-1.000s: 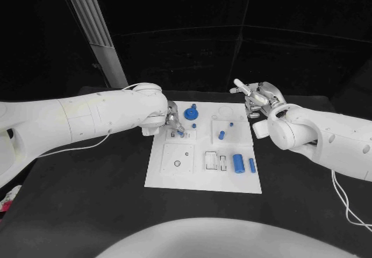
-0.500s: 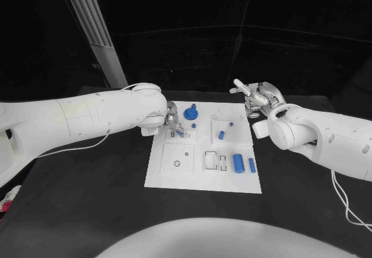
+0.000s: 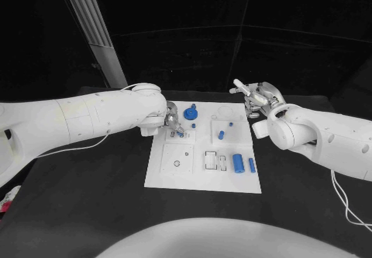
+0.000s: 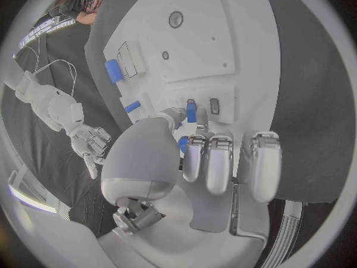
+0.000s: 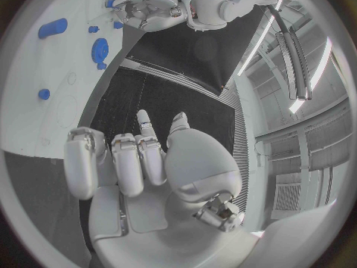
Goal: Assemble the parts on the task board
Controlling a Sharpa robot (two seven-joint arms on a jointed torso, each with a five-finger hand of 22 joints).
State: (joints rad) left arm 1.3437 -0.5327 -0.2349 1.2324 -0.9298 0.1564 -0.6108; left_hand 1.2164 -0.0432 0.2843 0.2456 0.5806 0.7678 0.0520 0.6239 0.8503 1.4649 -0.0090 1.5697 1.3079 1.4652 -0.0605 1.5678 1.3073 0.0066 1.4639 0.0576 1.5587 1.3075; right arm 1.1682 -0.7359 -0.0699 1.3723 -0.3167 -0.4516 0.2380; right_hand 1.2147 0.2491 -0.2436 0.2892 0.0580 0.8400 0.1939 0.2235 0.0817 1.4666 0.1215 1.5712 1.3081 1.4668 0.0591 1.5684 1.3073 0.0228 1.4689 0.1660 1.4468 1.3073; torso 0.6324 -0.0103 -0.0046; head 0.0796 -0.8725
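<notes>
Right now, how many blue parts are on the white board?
8: a blue gear, a small part beside it, two studs and a peg farther back, two cylinders nearer, one piece by the left hand. The hand may hide others.

A black table (image 3: 93, 204) carries a white cable (image 3: 73, 148) at its left and another white cable (image 3: 345, 201) at its right.

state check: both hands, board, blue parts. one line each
left hand: over the board's far left part, pinching a small blue peg at a slot
right hand: raised off the board's far right edge, fingers apart, holding nothing
task board: flat on the table
blue gear: lying flat on the board
blue cylinder: lying on its side
slim blue pin: lying beside the cylinder
</notes>
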